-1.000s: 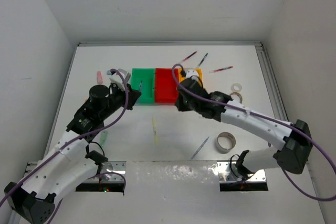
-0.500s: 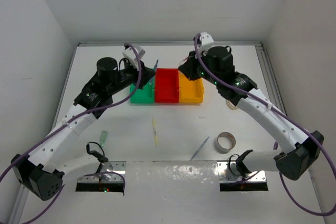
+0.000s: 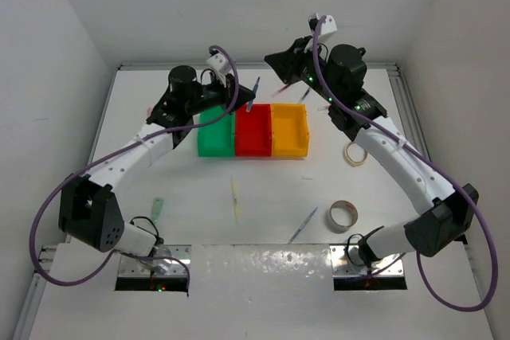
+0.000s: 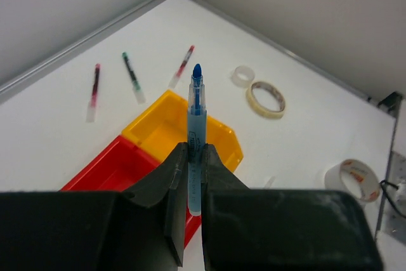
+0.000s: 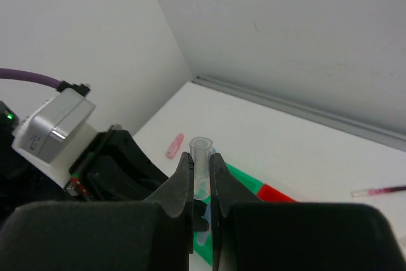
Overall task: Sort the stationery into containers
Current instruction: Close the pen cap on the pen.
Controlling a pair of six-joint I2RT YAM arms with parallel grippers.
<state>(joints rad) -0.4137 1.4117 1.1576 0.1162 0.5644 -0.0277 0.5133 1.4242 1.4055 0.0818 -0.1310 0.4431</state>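
Left gripper (image 4: 195,152): I had it clamped on the blue pen (image 4: 196,109), low on the barrel, tip pointing away from the wrist.
Right gripper (image 5: 201,164): pinched together on a small clear tube (image 5: 201,147), which I took for the pen's cap.
Pen's place: it hung in the air over the far end of the red bin (image 3: 253,133), which sat between the green bin (image 3: 213,139) and the yellow bin (image 3: 289,131).
Step, as I judged it: join cap and tip, then bin the pen.
Doing it well: I needed both axes lined up before pushing, and a slow approach.
Risk: a skewed push could have levered the thin barrel out of the fingers.
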